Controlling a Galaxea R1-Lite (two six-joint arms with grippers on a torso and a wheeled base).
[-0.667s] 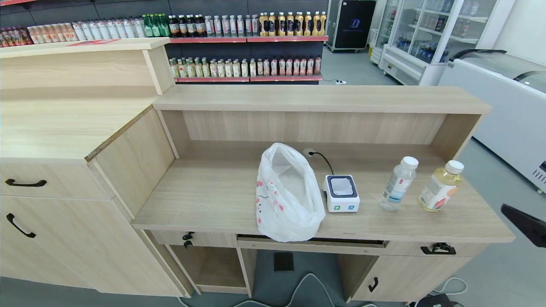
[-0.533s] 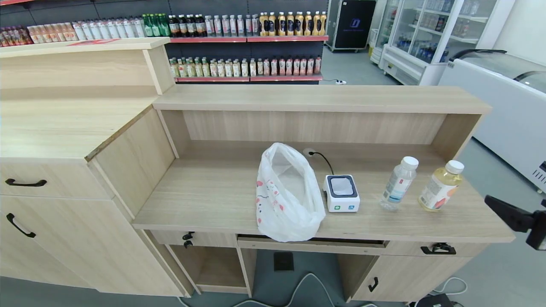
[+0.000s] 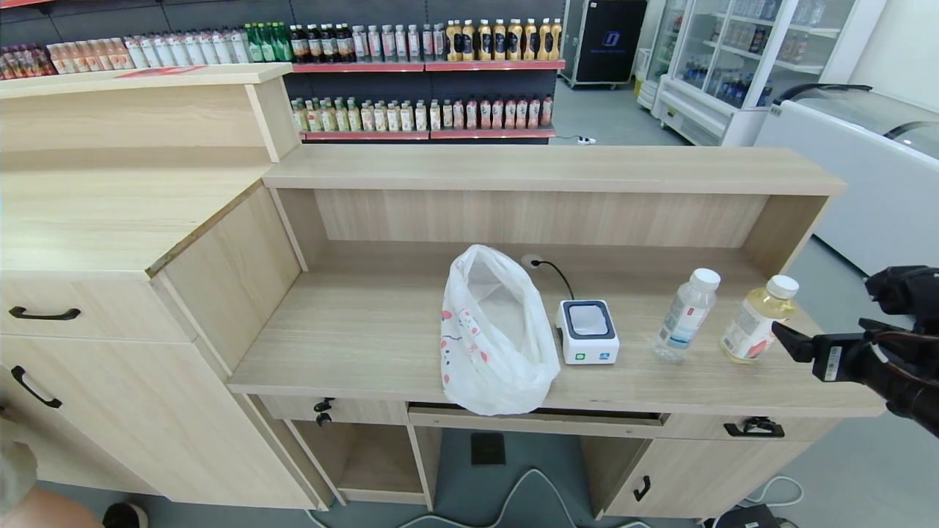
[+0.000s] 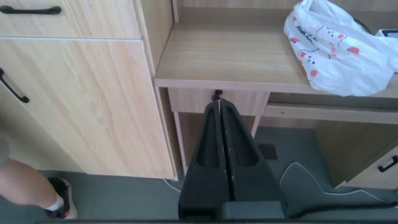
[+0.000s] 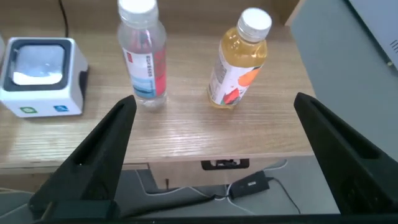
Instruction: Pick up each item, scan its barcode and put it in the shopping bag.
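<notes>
A white shopping bag [image 3: 495, 334] stands open at the middle of the wooden counter [image 3: 367, 345]. Right of it sits a white barcode scanner [image 3: 586, 331], then a clear water bottle [image 3: 687, 314] and a yellow juice bottle [image 3: 758, 318], both upright. My right gripper [image 3: 825, 309] is open just right of the juice bottle, off the counter's right end. In the right wrist view its fingers [image 5: 99, 149] spread wide before the juice bottle [image 5: 239, 59] and the water bottle [image 5: 144, 53]. My left gripper [image 4: 219, 109] is shut and empty, low before the counter's front edge, left of the bag [image 4: 339, 53].
A raised shelf [image 3: 550, 169] overhangs the back of the counter. A taller cabinet with drawers [image 3: 95, 293] adjoins on the left. The scanner's cable [image 3: 554, 273] runs to the back. Freezers [image 3: 866, 169] stand at the right.
My right gripper has come in from the right edge, sinking and moving left until it is beside the juice bottle. The bottles, scanner and bag have not moved.
</notes>
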